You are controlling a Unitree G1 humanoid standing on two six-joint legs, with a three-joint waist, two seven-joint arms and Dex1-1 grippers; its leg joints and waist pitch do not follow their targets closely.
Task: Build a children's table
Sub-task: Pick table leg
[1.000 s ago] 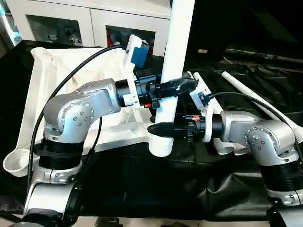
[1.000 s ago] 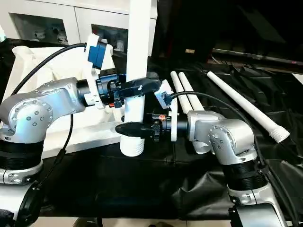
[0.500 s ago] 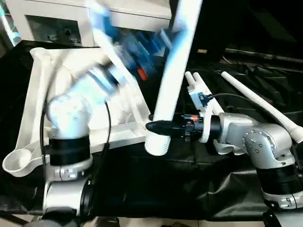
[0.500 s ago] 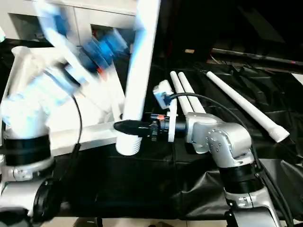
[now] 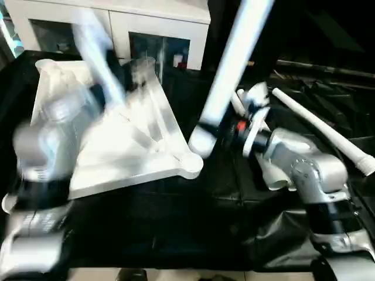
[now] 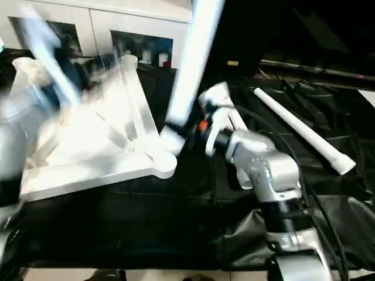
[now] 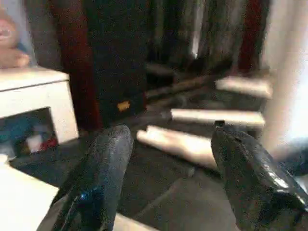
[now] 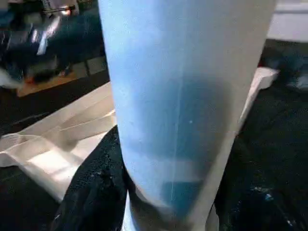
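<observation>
A white tube leg [image 5: 231, 73] is clamped near its lower end by the right gripper [image 8: 163, 202], its long axis steeply tilted, top leaning away. Its open lower end hangs just beside and above the tabletop [image 5: 126, 143]'s near corner socket [image 5: 188, 165], to that gripper's left. The left gripper [image 7: 168, 159] is held apart and empty, near the tabletop's far side. Three spare legs [image 6: 302, 132] lie on the black-draped work table [image 5: 176, 234]; white cabinets [image 5: 117, 23] stand behind

Tabletop [image 5: 135, 146] on black-draped table [image 5: 176, 234]
</observation>
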